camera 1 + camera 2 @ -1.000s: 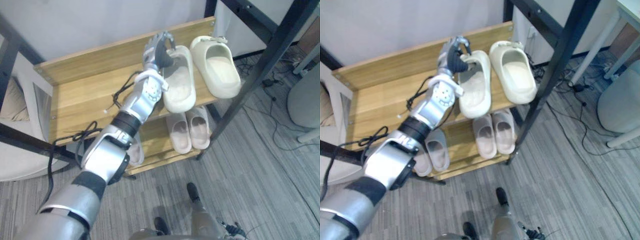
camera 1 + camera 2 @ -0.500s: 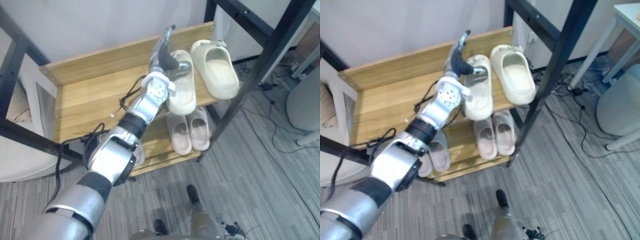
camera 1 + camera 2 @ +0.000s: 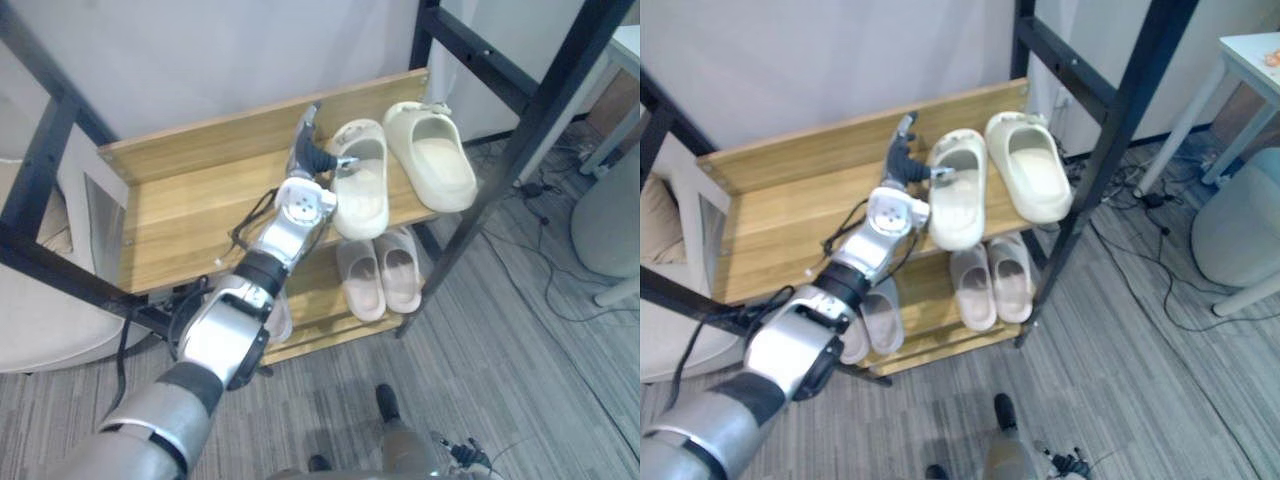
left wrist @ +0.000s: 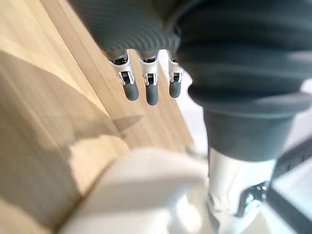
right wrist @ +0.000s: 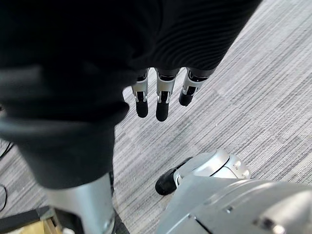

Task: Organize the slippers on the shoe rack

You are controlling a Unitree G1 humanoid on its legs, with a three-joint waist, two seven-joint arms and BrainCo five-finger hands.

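Grey carpet (image 3: 500, 330) lies nearest, and the right hand (image 5: 162, 105) hangs over it with its fingers loose and straight, holding nothing.

Up from the floor, the lower shelf of the wooden shoe rack (image 3: 190, 205) holds a pinkish-beige pair (image 3: 380, 275) side by side, and a greyer pair (image 3: 880, 315) is partly tucked beneath the left arm.

On the top shelf the left hand (image 3: 310, 152) stands just beside the left cream slipper (image 3: 360, 190). Its fingers are straight and point toward the back wall. Its thumb reaches across to the slipper's upper and seems to touch it. Nothing is gripped.

The risk I see is at the front edge. The left cream slipper's heel looks to sit at, or slightly past, the lip of the shelf. A sideways or backward brush from the thumb or wrist as the arm moves could tip the slipper down onto the pairs below. A push the other way could jam it into the right cream slipper (image 3: 435, 155), which lies close by, next to the black frame post (image 3: 530, 110).

Both cream slippers are thick-soled, smooth and moulded, with a wide strap over the toes. They point toward the wall, and the left one is set a little nearer the front than its mate. They look light and likely to slide easily on the bare wood.
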